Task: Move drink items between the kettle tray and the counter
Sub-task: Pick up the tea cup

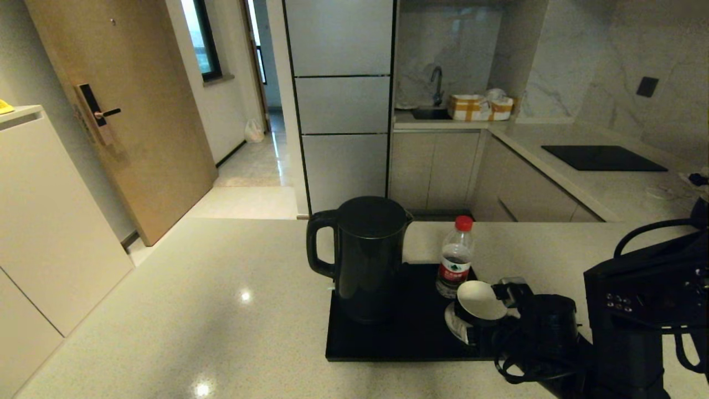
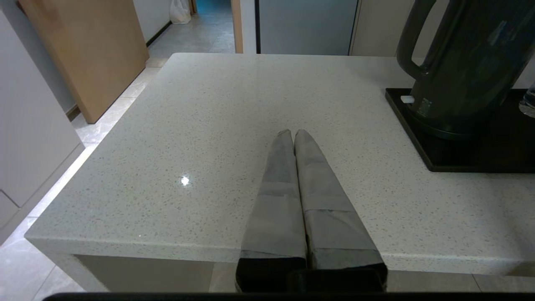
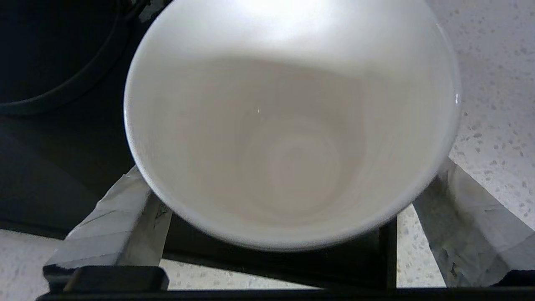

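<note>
On the counter lies the black kettle tray. The tall black kettle stands at its left end and the red-capped bottle at its far right corner. The black cup with its white inside sits on a white saucer at the tray's right edge. My right gripper reaches in from the right and is open wide, a finger on each side of the cup below its rim. Whether they touch it I cannot tell. My left gripper is shut and empty, held back at the counter's near edge.
A black cooktop panel is set into the side counter at the far right. A sink with a faucet and boxes stands at the back. The counter's left and near edges drop to the floor; a wooden door lies beyond.
</note>
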### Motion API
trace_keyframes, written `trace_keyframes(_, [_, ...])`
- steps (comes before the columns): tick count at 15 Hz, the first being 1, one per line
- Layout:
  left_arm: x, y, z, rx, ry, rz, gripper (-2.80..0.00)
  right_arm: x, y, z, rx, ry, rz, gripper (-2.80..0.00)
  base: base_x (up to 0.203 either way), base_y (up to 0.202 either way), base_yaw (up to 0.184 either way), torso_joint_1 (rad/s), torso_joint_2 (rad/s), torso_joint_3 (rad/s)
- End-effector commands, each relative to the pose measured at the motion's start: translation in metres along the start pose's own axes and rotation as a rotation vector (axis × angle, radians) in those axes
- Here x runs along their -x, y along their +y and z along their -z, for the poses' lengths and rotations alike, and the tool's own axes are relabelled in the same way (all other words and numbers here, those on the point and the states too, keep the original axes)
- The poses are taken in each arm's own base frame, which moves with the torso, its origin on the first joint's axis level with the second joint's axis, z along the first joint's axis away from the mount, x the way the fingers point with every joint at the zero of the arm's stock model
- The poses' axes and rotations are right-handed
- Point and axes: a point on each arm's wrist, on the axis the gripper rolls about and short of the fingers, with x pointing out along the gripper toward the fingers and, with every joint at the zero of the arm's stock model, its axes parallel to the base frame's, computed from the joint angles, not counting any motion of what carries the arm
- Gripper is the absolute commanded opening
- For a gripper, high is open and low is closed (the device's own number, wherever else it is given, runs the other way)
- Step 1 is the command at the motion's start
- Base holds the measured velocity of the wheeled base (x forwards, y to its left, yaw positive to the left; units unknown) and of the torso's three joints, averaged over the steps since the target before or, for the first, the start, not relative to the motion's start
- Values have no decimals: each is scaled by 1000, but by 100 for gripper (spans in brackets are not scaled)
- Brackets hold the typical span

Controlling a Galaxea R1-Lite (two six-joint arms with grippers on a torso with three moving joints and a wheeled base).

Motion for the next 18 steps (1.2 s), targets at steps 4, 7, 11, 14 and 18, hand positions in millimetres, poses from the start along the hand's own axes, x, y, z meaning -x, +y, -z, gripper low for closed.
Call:
trace_keyframes(4, [0,0,0,0,0,0,-280,-10,1,2,-4,-12,18,0,0,0,0,0,0,0])
trace_keyframes(7, [0,0,0,0,-1,0,-280,-14,2,2,-6,-15,17,0,0,0,0,0,0,0])
trace_keyframes(11, [0,0,0,0,-1,-1,-280,-16,3,0,-9,-29,15,0,0,0,0,0,0,0])
trace_keyframes(14, [0,0,0,0,-1,-1,-280,-17,3,-1,-11,-32,16,-280,0,0,0,0,0,0])
trace_keyframes(18, [0,0,0,0,1,-1,-280,-16,3,-2,-12,-37,14,-280,0,0,0,0,0,0])
